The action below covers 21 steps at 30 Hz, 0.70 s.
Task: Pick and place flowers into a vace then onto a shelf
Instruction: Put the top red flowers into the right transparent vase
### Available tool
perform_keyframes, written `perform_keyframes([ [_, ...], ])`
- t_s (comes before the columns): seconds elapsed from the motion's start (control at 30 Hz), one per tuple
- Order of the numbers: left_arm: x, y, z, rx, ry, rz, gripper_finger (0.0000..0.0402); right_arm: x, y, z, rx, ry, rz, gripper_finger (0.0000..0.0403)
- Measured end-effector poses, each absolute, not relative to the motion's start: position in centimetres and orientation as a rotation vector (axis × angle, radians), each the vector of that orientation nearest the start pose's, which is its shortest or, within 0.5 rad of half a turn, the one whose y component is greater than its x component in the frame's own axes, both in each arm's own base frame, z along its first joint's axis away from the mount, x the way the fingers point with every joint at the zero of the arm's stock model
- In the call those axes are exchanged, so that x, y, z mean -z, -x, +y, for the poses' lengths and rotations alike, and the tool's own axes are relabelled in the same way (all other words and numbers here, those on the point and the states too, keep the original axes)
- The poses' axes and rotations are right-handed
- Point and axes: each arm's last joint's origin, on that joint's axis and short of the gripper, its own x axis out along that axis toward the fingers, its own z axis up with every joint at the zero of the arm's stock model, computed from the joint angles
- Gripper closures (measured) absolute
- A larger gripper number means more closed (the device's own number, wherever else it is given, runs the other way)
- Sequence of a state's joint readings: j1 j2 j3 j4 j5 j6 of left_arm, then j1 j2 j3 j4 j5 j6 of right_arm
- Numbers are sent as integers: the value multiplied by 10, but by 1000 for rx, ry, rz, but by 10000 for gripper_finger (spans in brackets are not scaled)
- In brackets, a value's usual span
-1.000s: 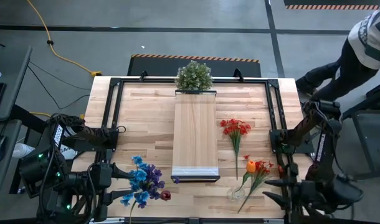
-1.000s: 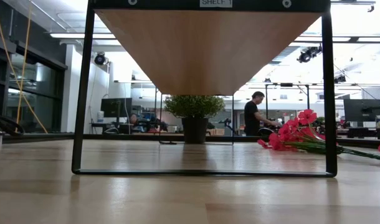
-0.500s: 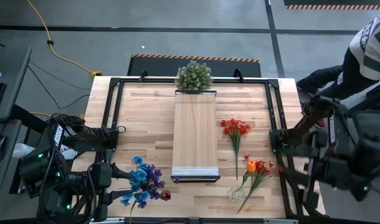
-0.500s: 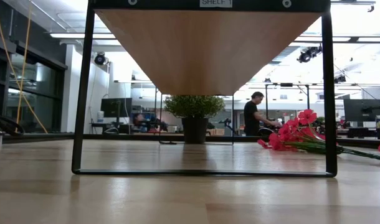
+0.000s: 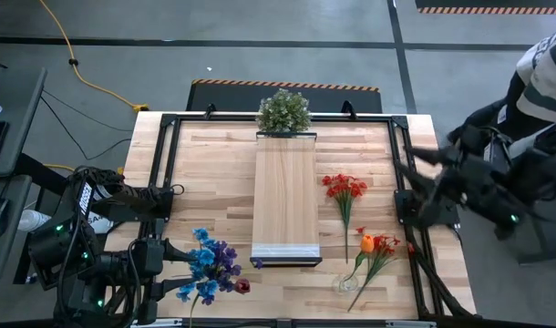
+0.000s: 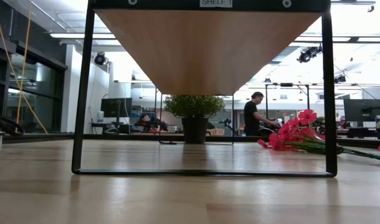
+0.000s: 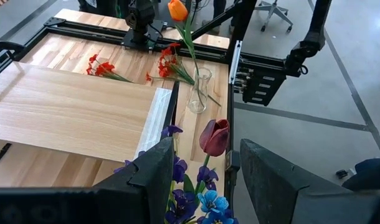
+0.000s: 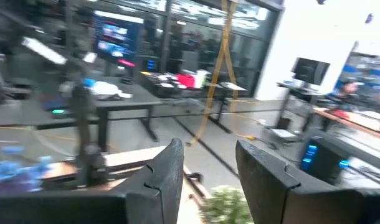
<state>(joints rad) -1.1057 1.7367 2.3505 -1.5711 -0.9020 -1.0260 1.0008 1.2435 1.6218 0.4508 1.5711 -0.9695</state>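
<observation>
Right pincer [image 8: 205, 180] open, raised off table's right edge; flowers [image 5: 211, 267] untouched.

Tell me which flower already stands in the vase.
The orange-bloomed, green-stemmed flower: its stem runs down into the clear glass vase. The bright red sprays and the blue, purple and dark red bunch lie flat on the butcher-block tabletop.

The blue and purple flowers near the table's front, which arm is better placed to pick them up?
Left, probably. The left end effector sits open right over the blue and purple flowers, while the right arm is raised off the table's right edge.
</observation>
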Motion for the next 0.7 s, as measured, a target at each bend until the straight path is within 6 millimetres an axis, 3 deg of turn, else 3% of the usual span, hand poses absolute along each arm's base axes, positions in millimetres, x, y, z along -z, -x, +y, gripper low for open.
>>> perform_keyframes([
  [0.2, -484, -145, -239, -87, 192, 527, 186, -556, -126, 102, 707, 118, 43, 265],
  [0.4, -482, -146, -240, -89, 187, 529, 186, -557, -111, 63, 829, 31, 14, 265],
  [0.7, -477, -147, -243, -104, 194, 539, 186, -532, -83, 26, 924, -69, -34, 265],
])
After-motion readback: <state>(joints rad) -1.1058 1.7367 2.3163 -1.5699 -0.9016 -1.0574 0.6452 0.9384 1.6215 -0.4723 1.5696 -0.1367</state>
